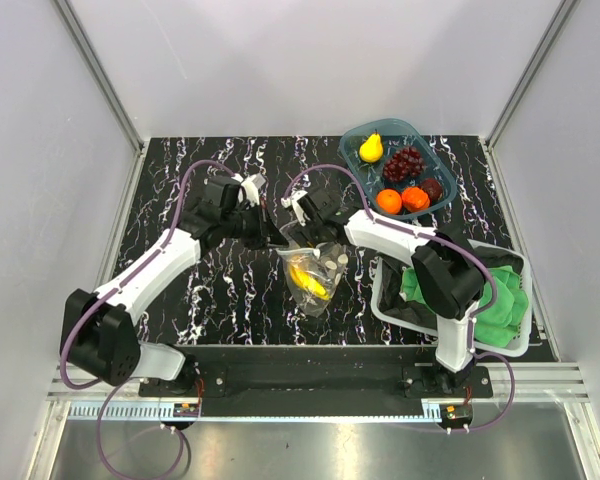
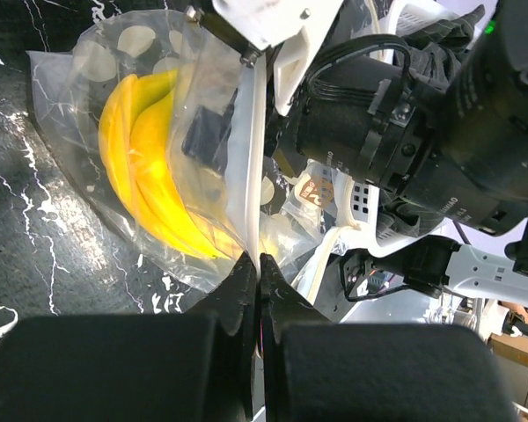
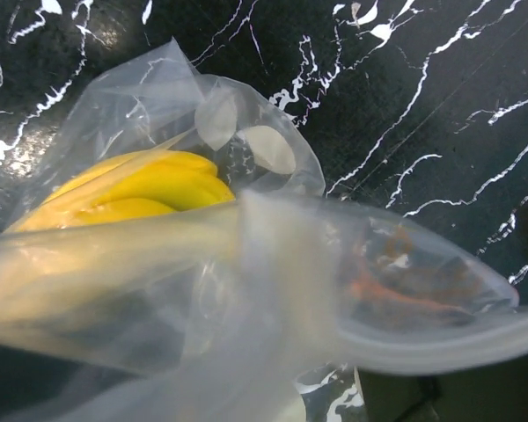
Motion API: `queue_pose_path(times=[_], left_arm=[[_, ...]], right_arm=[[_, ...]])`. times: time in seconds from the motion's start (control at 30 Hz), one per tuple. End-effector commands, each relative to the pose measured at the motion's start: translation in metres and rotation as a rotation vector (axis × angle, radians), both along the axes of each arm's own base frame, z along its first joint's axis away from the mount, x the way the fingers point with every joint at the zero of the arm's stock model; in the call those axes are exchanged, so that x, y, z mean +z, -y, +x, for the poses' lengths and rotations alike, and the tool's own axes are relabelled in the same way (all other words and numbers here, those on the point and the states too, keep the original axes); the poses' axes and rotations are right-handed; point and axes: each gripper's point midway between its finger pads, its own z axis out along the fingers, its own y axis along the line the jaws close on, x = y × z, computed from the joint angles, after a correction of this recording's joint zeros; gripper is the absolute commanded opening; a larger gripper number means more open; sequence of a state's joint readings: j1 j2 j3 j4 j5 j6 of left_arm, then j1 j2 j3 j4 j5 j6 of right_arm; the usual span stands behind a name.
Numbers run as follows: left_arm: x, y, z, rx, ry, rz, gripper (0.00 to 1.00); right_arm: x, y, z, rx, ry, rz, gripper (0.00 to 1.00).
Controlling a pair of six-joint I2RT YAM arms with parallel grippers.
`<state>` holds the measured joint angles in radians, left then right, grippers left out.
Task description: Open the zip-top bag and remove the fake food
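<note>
Over the black white-veined marbled counter (image 1: 230,290), I am keeping the clear, oval-dotted floppy plastic zip-top bag (image 1: 322,268) held up between my arms so its mouth stays reachable. The yellow plastic banana bunch (image 1: 308,280) is sagging inside. My left hand (image 2: 257,262) is pinching the zip edge, fully closed, anchoring one side. My right hand (image 1: 302,210) is working at the opposite lip; I cannot tell its grip.

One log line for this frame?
left pincer: shut on zip-top bag rim; right pincer: at bag mouth, grip unclear; banana bunch: inside bag
</note>
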<state>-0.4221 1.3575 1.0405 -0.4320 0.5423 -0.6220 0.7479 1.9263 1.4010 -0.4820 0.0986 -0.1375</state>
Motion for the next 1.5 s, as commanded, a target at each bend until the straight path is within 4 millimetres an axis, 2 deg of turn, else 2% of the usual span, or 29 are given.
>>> queue_pose_path(times=[0.0, 0.07, 0.1, 0.27, 0.3, 0.33, 0.4, 0.5, 0.6, 0.63, 0.67, 0.73, 0.77, 0.8, 0.87, 0.9, 0.93, 1.0, 1.03, 1.07, 1.1, 1.13, 1.17, 1.27, 1.37, 1.47], left_arm=[[0.024, 0.008, 0.01, -0.032, 0.076, -0.038, 0.0], [0.024, 0.009, 0.011, -0.033, 0.074, -0.038, 0.0], [0.025, 0.008, 0.011, -0.033, 0.079, -0.038, 0.0], [0.027, 0.007, 0.01, -0.025, 0.085, -0.037, 0.0], [0.027, 0.007, 0.009, -0.025, 0.085, -0.037, 0.0], [0.029, 0.007, 0.01, -0.024, 0.089, -0.041, 0.0], [0.036, 0.009, 0.009, -0.025, 0.091, -0.058, 0.0], [0.053, 0.012, 0.011, -0.023, 0.11, -0.088, 0.0], [0.075, 0.016, 0.011, -0.03, 0.124, -0.129, 0.01], [0.081, 0.017, 0.011, -0.034, 0.131, -0.138, 0.07], [0.087, 0.017, 0.011, -0.034, 0.14, -0.145, 0.22], [0.103, 0.014, 0.01, -0.023, 0.18, -0.151, 0.35], [0.107, 0.011, 0.009, -0.022, 0.201, -0.142, 0.5], [0.108, 0.007, 0.008, -0.008, 0.212, -0.122, 0.7], [0.115, -0.002, 0.002, -0.006, 0.257, -0.101, 0.86], [0.105, -0.008, -0.002, 0.01, 0.239, -0.072, 0.87], [0.11, -0.014, -0.008, 0.009, 0.27, -0.068, 0.89], [0.103, -0.023, -0.016, 0.024, 0.278, -0.046, 0.89], [0.086, -0.027, -0.023, 0.028, 0.247, -0.026, 0.89], [0.087, -0.032, -0.029, 0.042, 0.264, -0.025, 0.89], [0.079, -0.036, -0.033, 0.05, 0.246, -0.016, 0.89], [0.06, -0.039, -0.04, 0.058, 0.201, 0.0, 0.88], [0.057, -0.04, -0.046, 0.053, 0.194, -0.008, 0.88], [0.027, -0.042, -0.057, 0.056, 0.1, 0.001, 0.87], [0.015, -0.042, -0.059, 0.062, 0.055, -0.026, 0.83], [0.013, -0.04, -0.058, 0.07, 0.04, -0.069, 0.75]], right_arm=[[-0.005, -0.002, 0.008, -0.013, 0.001, 0.029, 0.61], [0.0, -0.005, 0.008, -0.016, 0.0, 0.049, 0.53], [0.004, -0.007, 0.008, -0.02, 0.0, 0.062, 0.45], [0.041, -0.007, 0.001, -0.06, 0.014, 0.137, 0.35], [0.055, -0.008, -0.002, -0.061, 0.023, 0.163, 0.33], [0.061, -0.008, -0.005, -0.062, 0.014, 0.18, 0.27], [0.072, -0.008, -0.014, -0.092, -0.008, 0.211, 0.22], [0.102, -0.005, -0.025, -0.115, 0.0, 0.272, 0.12], [0.114, -0.01, -0.041, -0.105, -0.041, 0.325, 0.04], [0.115, -0.01, -0.045, -0.102, -0.05, 0.333, 0.02], [0.115, -0.01, -0.048, -0.118, -0.06, 0.344, 0.01], [0.114, -0.006, -0.051, -0.133, -0.066, 0.345, 0.0], [0.112, -0.005, -0.052, -0.148, -0.073, 0.343, 0.0], [0.113, -0.002, -0.052, -0.162, -0.069, 0.339, 0.0], [0.114, -0.001, -0.053, -0.18, -0.07, 0.343, 0.0], [0.117, 0.0, -0.054, -0.181, -0.068, 0.35, 0.0], [0.117, 0.0, -0.054, -0.191, -0.07, 0.353, 0.0], [0.117, -0.001, -0.054, -0.192, -0.074, 0.355, 0.0], [0.117, -0.001, -0.054, -0.194, -0.076, 0.354, 0.0], [0.117, -0.002, -0.053, -0.194, -0.077, 0.353, 0.0], [0.118, -0.002, -0.053, -0.194, -0.081, 0.356, 0.0], [0.119, -0.004, -0.053, -0.192, -0.081, 0.36, 0.0], [0.121, -0.004, -0.053, -0.189, -0.082, 0.364, 0.0], [0.125, -0.007, -0.053, -0.19, -0.083, 0.38, 0.0], [0.13, -0.009, -0.053, -0.187, -0.082, 0.394, 0.0], [0.134, -0.008, -0.053, -0.19, -0.075, 0.399, 0.0]])
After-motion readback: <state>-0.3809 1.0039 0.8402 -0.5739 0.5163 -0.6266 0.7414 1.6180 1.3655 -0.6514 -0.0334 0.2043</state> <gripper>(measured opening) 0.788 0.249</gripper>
